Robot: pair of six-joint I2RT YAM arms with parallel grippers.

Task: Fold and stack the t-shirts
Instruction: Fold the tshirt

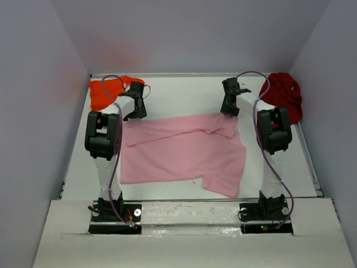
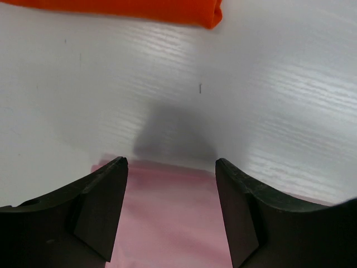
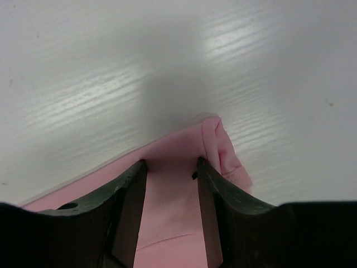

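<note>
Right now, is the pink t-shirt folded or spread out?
Mostly spread out: the pink t-shirt lies flat across the table, only its far edge looking partly turned over.

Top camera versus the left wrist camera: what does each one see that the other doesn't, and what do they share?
Only the top view shows the dark red shirt bunched in the far right corner, the left arm, the right arm, and the whole pink shirt spread between them. Only the left wrist view shows its own jaws up close, standing open over the pink shirt's edge, plus their shadow on the table. Both show the pink shirt, part of the orange shirt and the white table.
</note>
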